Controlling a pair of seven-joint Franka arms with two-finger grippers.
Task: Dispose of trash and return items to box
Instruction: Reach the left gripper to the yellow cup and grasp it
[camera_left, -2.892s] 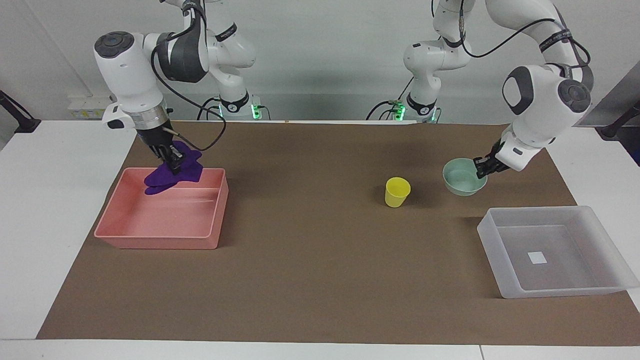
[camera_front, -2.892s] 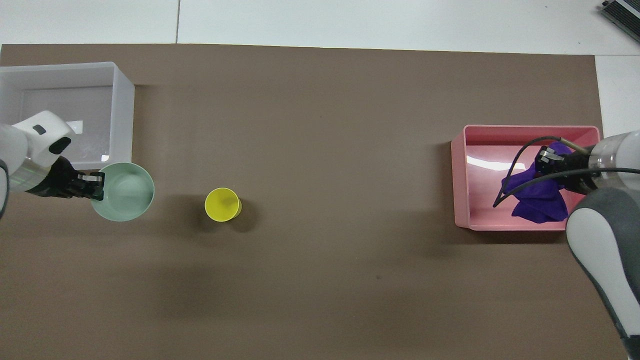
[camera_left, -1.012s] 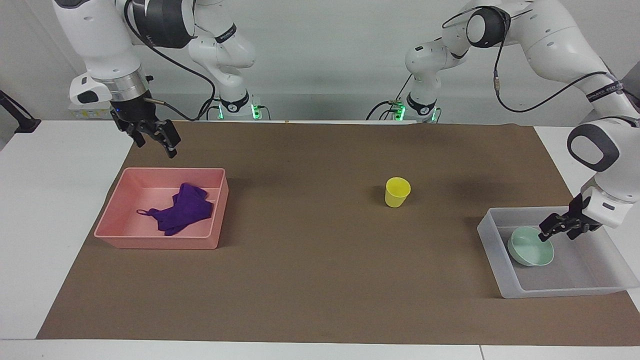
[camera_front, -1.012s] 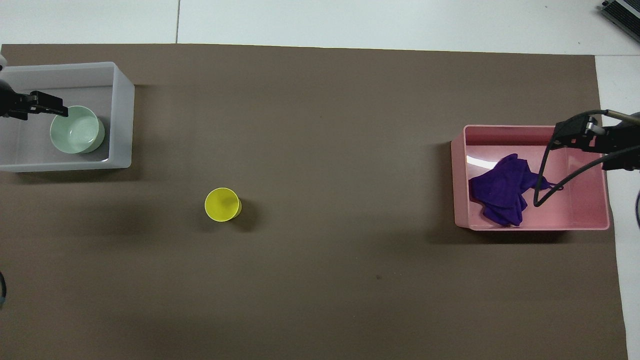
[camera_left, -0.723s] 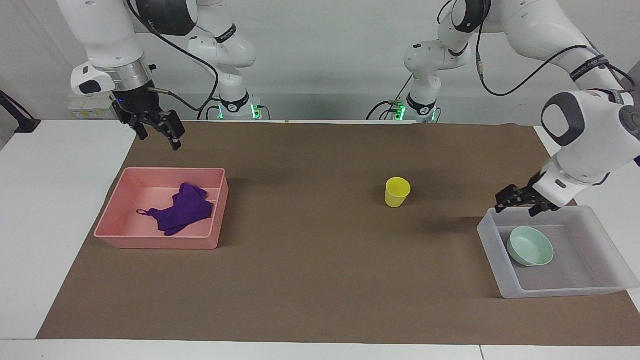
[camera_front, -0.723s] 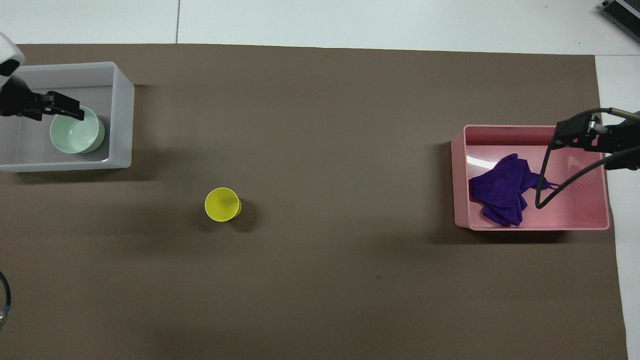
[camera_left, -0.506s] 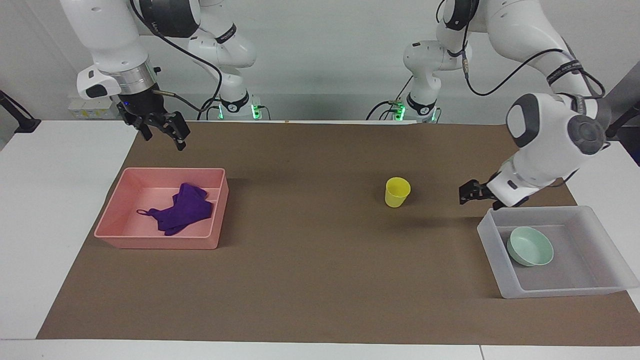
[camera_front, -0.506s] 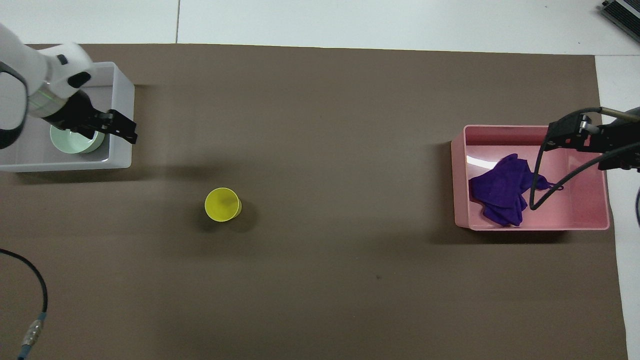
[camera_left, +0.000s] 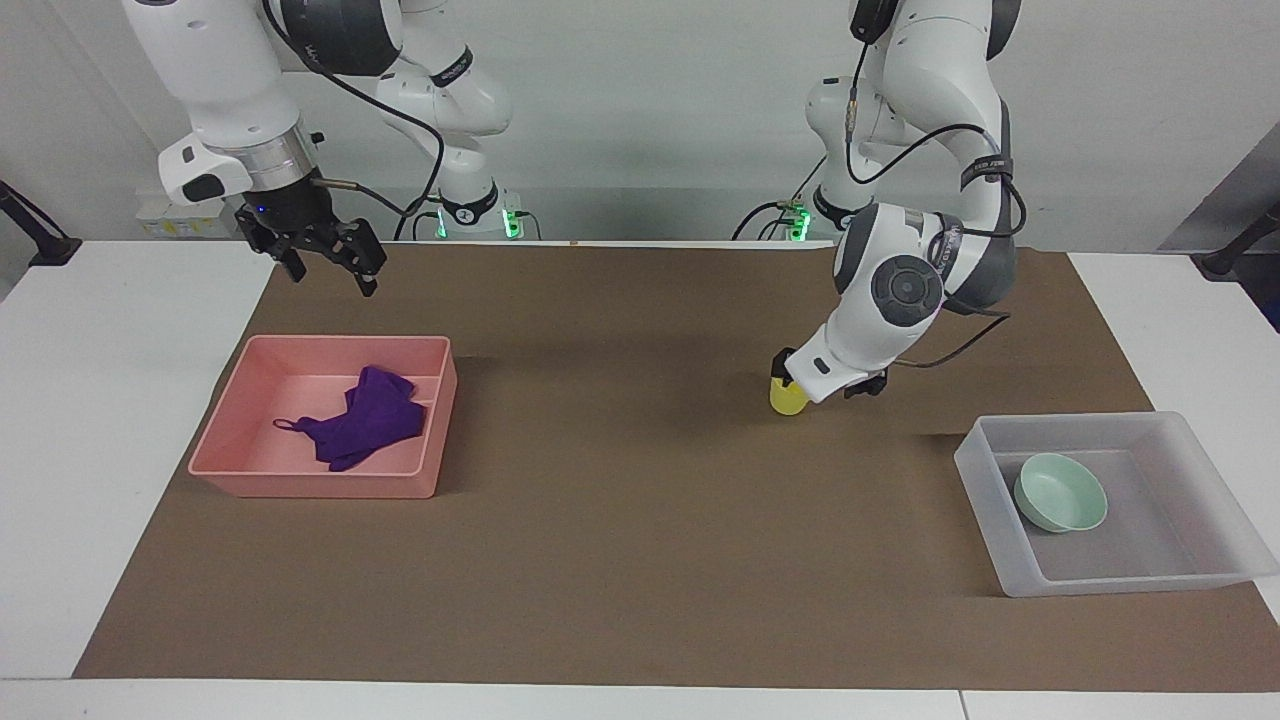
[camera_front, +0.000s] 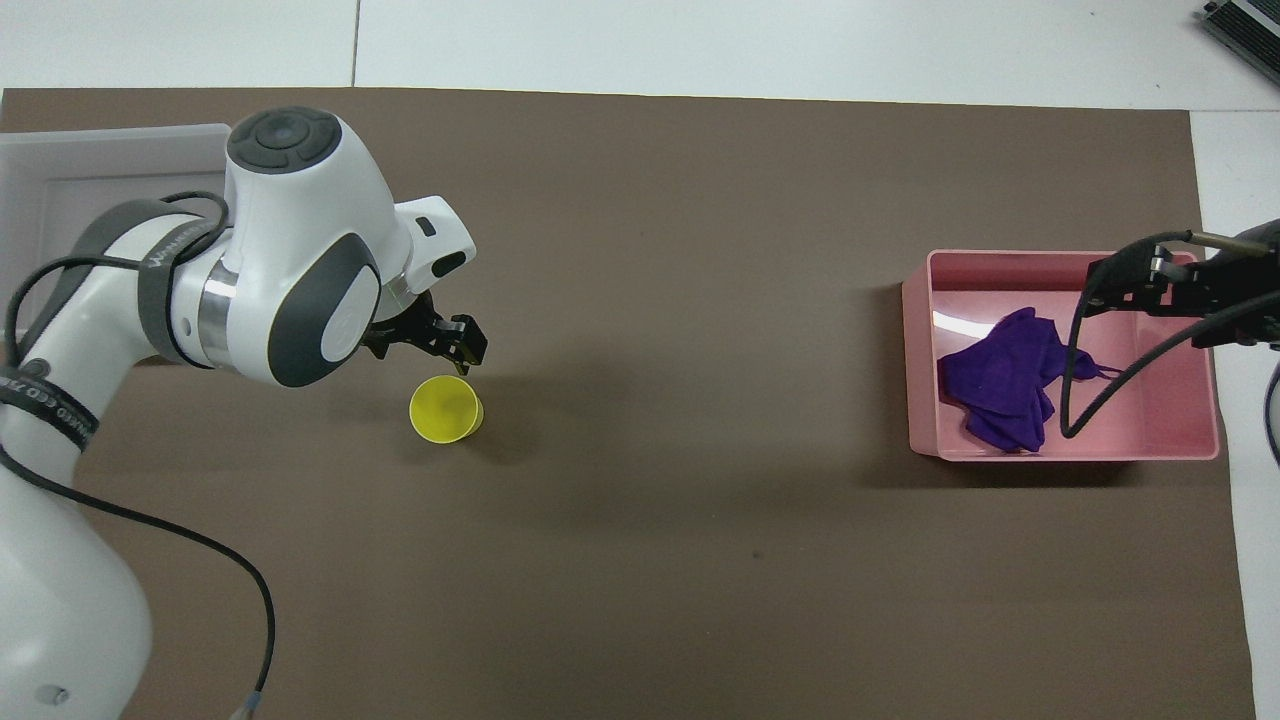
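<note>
The yellow cup stands upright on the brown mat. My left gripper is open and low over the mat right beside the cup. Its hand hides the cup's top in the facing view, and I cannot tell whether it touches the cup. The mint-green bowl lies in the frosted white box; my left arm hides it in the overhead view. The purple rag lies in the pink tray. My right gripper is open, empty and raised over that tray's edge.
The brown mat covers most of the white table. The box sits at the left arm's end and the pink tray at the right arm's end. A cable from the right arm hangs over the pink tray.
My left gripper has left the box, where the bowl stays, and swung across the mat to the yellow cup. My right gripper has risen higher above the pink tray.
</note>
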